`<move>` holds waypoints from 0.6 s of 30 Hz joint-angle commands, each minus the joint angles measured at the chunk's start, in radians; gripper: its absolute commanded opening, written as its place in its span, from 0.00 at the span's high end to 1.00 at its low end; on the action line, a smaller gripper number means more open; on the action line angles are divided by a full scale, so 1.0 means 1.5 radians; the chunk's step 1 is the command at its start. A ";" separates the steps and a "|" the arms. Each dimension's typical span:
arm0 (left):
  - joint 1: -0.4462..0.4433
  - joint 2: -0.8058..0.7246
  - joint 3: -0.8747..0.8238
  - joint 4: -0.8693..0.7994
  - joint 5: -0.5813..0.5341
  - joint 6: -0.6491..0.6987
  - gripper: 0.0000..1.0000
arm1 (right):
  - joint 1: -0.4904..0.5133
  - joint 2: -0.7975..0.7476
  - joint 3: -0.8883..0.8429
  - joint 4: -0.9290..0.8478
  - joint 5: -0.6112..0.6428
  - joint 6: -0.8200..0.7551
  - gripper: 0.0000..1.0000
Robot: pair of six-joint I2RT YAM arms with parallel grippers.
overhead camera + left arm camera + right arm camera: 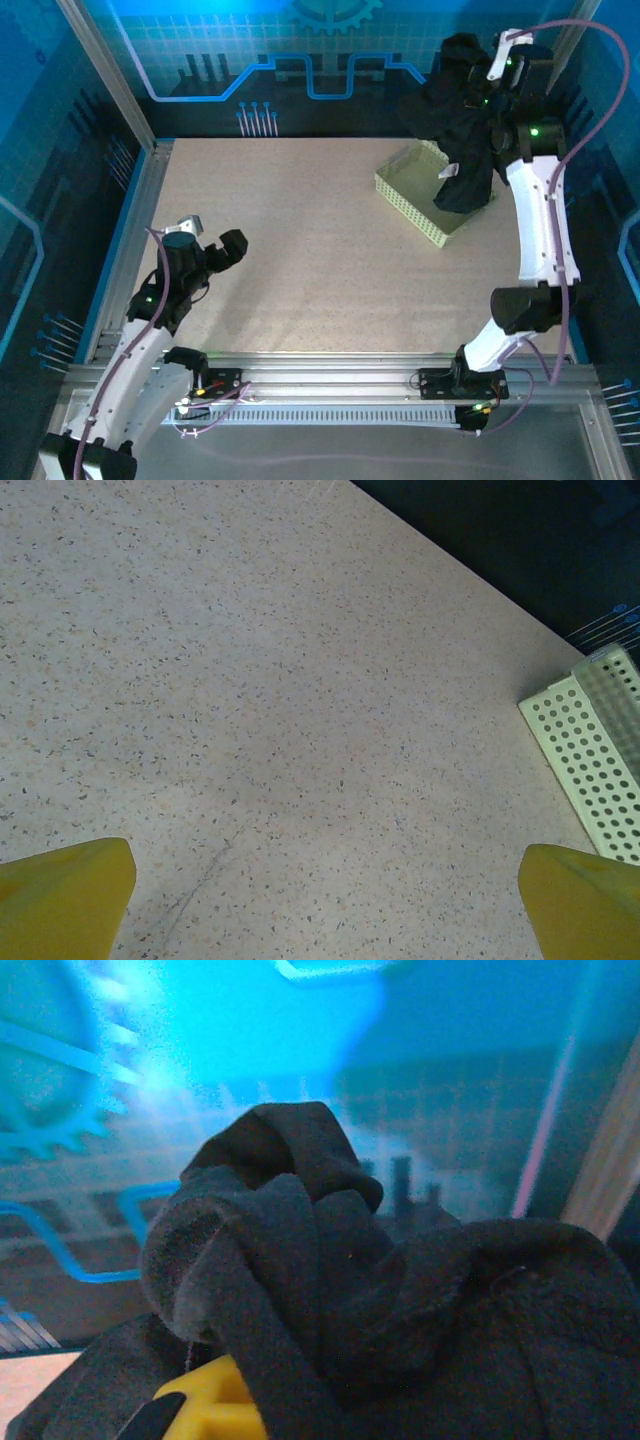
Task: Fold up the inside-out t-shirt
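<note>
The inside-out t-shirt (pixel 462 120) is a bunched black mass hanging in the air at the back right. Its lower end, with a small pale tag (pixel 447 172), dangles over the basket. My right gripper (pixel 488 78) is raised high and is shut on the top of the bundle. In the right wrist view the dark cloth (pixel 380 1290) wraps over the jaws, and one yellow finger (pixel 210 1408) shows beneath it. My left gripper (pixel 212 236) hovers low over the bare table at the near left, wide open, its yellow fingertips (pixel 65 895) far apart with nothing between them.
A pale yellow-green lattice basket (pixel 412 195) stands on the table at the back right, under the hanging shirt; its corner (pixel 600 770) shows in the left wrist view. The speckled tabletop (pixel 300 260) spreads between the arms. Blue walls close off the back and sides.
</note>
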 commanded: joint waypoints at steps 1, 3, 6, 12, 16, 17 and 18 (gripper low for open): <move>-0.003 -0.016 0.012 -0.021 0.008 0.005 0.01 | 0.045 -0.050 -0.013 0.066 0.008 -0.059 1.00; -0.003 -0.023 0.011 -0.027 0.008 0.004 0.01 | 0.064 -0.070 -0.029 0.064 0.010 -0.057 1.00; -0.003 -0.036 0.009 -0.038 0.005 0.004 0.01 | 0.100 -0.091 -0.040 0.043 -0.043 -0.061 1.00; -0.004 -0.059 0.005 -0.054 -0.013 0.005 0.01 | 0.272 -0.161 -0.131 0.039 -0.070 -0.093 1.00; -0.004 -0.063 0.008 -0.056 -0.015 0.005 0.01 | 0.339 -0.165 -0.171 0.029 -0.056 -0.072 1.00; -0.003 -0.063 0.008 -0.056 -0.016 0.006 0.01 | 0.347 -0.160 -0.183 0.021 -0.056 -0.064 1.00; -0.004 -0.063 0.008 -0.057 -0.017 0.005 0.01 | 0.351 -0.154 -0.202 0.021 -0.058 -0.049 1.00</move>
